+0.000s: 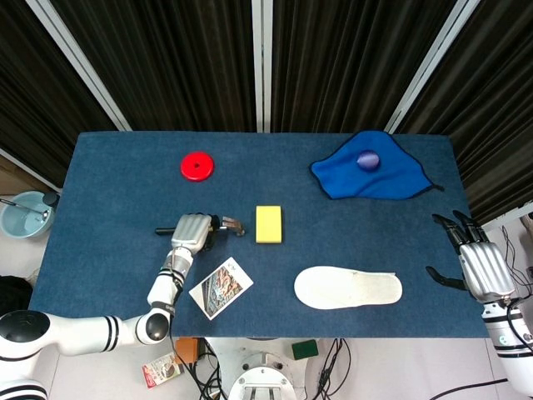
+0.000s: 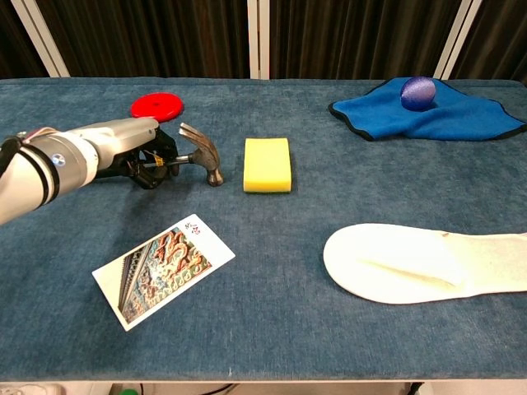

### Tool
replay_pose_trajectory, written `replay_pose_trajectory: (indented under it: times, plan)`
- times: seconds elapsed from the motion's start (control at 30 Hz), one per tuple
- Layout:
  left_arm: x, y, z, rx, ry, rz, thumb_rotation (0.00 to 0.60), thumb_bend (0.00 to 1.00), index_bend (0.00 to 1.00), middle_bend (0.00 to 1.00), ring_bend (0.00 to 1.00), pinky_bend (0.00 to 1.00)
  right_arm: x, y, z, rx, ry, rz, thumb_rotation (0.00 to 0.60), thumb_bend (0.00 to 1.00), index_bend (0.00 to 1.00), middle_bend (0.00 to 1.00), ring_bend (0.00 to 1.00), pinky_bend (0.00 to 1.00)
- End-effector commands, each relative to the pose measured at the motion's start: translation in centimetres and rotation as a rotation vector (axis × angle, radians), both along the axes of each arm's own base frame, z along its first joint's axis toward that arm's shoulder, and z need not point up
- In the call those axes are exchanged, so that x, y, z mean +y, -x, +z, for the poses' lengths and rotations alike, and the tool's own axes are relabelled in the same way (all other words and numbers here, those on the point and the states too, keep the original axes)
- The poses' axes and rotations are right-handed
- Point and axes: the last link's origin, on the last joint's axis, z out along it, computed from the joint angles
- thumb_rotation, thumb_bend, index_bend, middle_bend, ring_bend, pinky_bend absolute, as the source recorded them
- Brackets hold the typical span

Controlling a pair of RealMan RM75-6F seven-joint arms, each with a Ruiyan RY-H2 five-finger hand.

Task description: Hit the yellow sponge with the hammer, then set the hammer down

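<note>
Gripping the hammer (image 2: 196,155) by its handle, my left robot hand (image 2: 123,148) holds its head near the yellow sponge (image 2: 267,164); both the strike and the set-down remain, I judge.

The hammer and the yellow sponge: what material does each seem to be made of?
The hammer, held by the left hand, seems to have a metal head: grey, with a dull shine and a curved claw. Its handle looks dark, but the material is unclear under the fingers. The yellow sponge looks like soft foam: a matte block with slightly rounded edges.
</note>
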Motion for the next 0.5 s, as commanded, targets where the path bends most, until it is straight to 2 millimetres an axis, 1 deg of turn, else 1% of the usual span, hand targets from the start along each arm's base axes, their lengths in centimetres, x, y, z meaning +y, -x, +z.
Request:
replay_pose_trajectory:
  times: [0.03, 0.23, 0.5]
  plan:
    - [-0.01, 0.08, -0.05, -0.001, 0.004, 0.002, 0.6, 0.59, 0.46, 0.44, 0.35, 0.37, -0.03, -0.01, 0.0, 0.002, -0.001, 0.0, 0.6, 0.18, 0.12, 0.19, 0.05, 0.14]
    - [0.0, 0.11, -0.13, -0.013, 0.0, 0.003, 0.6, 0.65, 0.51, 0.47, 0.38, 0.4, -0.09, -0.08, 0.03, 0.002, -0.001, -0.002, 0.6, 0.18, 0.12, 0.19, 0.04, 0.14]
    - [0.0, 0.33, -0.12, -0.022, 0.0, -0.002, 0.6, 0.66, 0.55, 0.52, 0.43, 0.43, -0.09, -0.21, 0.01, 0.004, 0.0, -0.002, 0.6, 0.18, 0.12, 0.19, 0.05, 0.14]
